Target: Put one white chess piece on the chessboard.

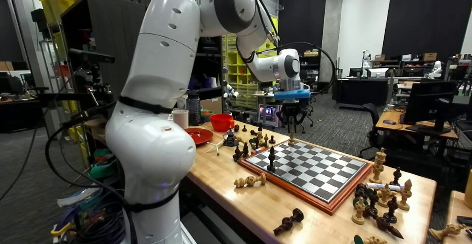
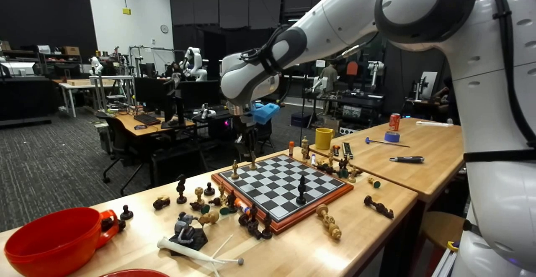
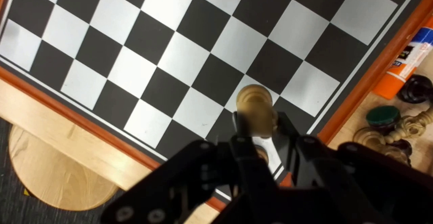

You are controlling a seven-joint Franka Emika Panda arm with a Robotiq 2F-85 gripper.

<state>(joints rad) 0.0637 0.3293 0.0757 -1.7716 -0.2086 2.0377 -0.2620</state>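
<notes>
While the nearly closed claw [image 3: 258, 118] is pinching a pale chess piece [image 3: 254, 108] roughly upright, its base is facing the chessboard [image 2: 278, 189] below, contact unclear.

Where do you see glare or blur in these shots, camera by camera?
Wrist view: gripper dark and soft, a hard-edged blurred patch over part of the pale chess piece, but chessboard lines crisp; in an exterior view, bright glare on the tabletop.
</notes>
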